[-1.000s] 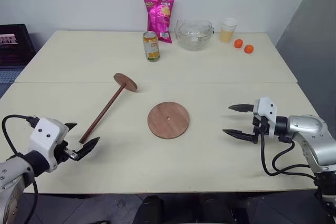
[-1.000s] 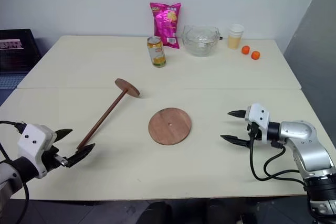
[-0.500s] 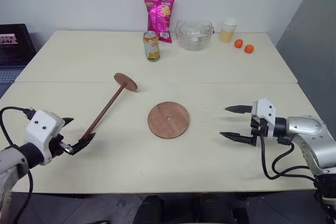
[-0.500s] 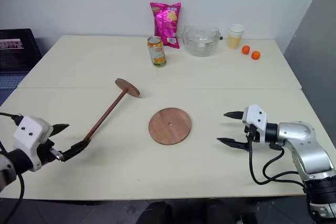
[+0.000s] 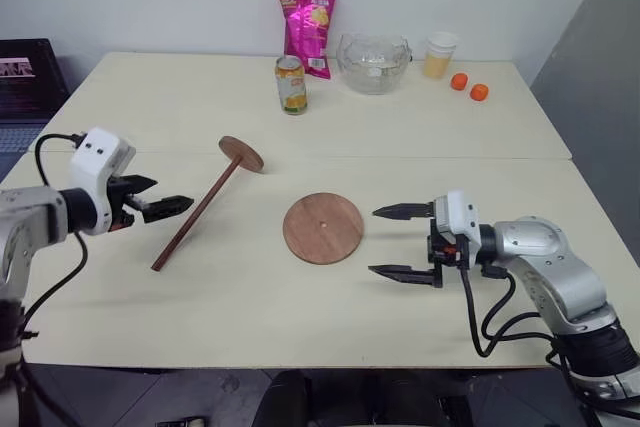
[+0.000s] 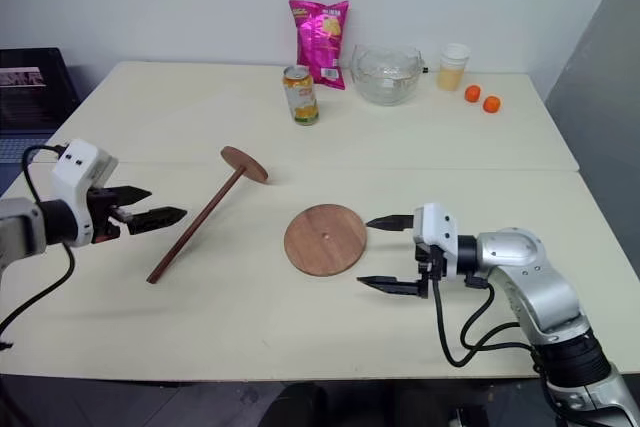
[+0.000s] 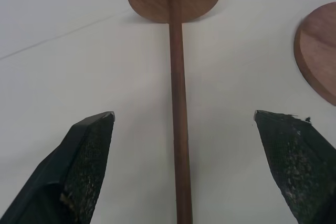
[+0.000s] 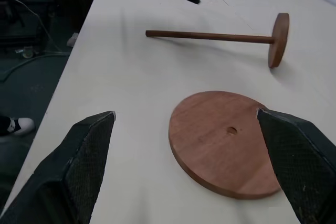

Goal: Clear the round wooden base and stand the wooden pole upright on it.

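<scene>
The round wooden base lies bare on the desk, just ahead of the wide-apart jaws of the right gripper, so I judge the step in hand is the reach for the wooden pole. The pole lies flat, its shaft running between and beyond the empty, wide-apart jaws of the left gripper; next these should lower astride the shaft and close. Compared with a second ago, both grippers have come closer to their targets.

Wooden pole left of round wooden base.
</scene>
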